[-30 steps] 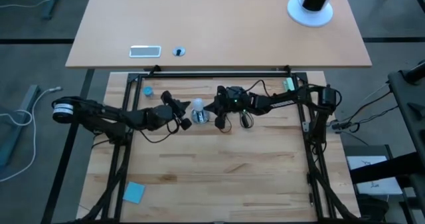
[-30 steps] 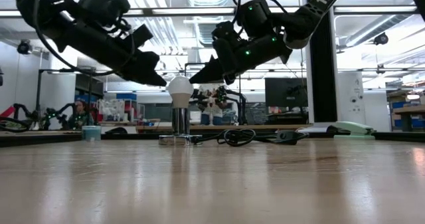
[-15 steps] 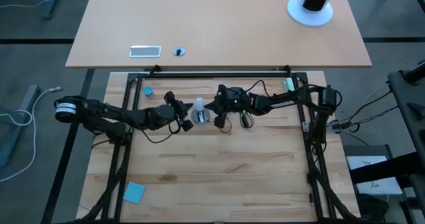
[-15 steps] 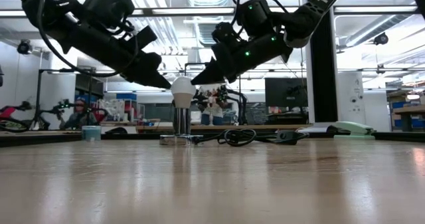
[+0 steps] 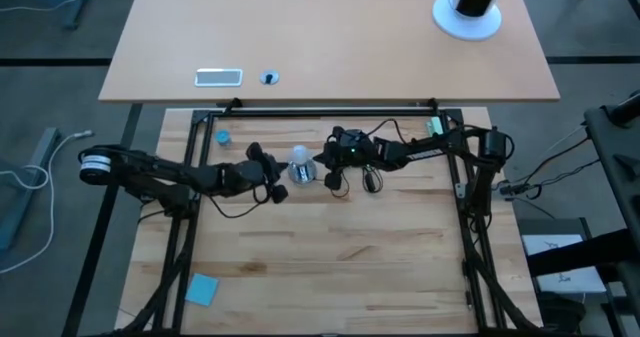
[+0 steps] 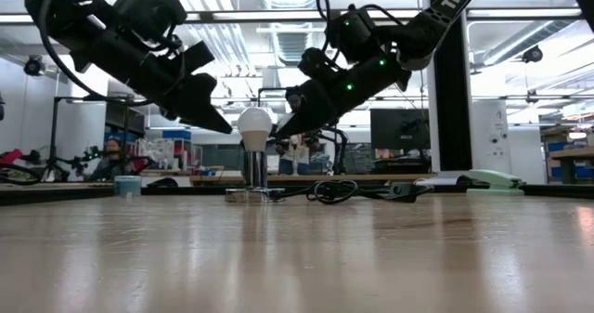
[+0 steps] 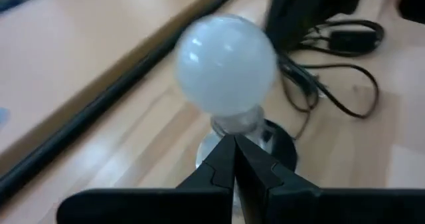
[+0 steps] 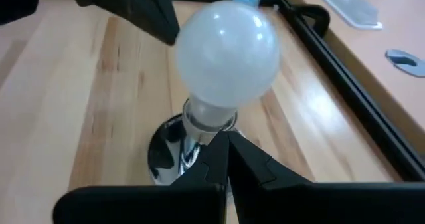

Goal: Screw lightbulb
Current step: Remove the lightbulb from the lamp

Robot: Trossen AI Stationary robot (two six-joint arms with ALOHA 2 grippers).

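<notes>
The white frosted lightbulb (image 5: 298, 158) stands upright with its base in a silvery socket (image 6: 251, 172). The socket rises from a round disc (image 6: 249, 195) on the wooden table. The bulb also shows in the low view (image 6: 255, 124). My left gripper (image 6: 228, 129) is shut, its tip just left of the bulb at globe height. My right gripper (image 6: 277, 134) is shut, its tip just right of the bulb, slanting down. In the left wrist view the shut gripper (image 7: 234, 141) points at the bulb's neck (image 7: 236, 121). In the right wrist view the shut gripper (image 8: 226, 137) sits below the bulb (image 8: 227, 51). My left gripper's shut tip stands close beside the bulb's globe; a thin gap seems to show in the low view, and I cannot tell whether it touches. My right gripper's shut tip is close beside the bulb's lower right side; I cannot tell whether it touches.
The socket's black cord coils (image 5: 368, 177) to the right of the socket, under my right arm. A small blue cap (image 5: 222, 137) lies at the far left. A blue pad (image 5: 201, 289) lies near the front left. A black frame rail (image 5: 330, 111) runs along the far edge.
My right gripper has come down and tipped more steeply, its tip now beside the bulb's lower part. My left gripper has sunk a little and drawn slightly back from the bulb. The bulb stays upright in the socket.
</notes>
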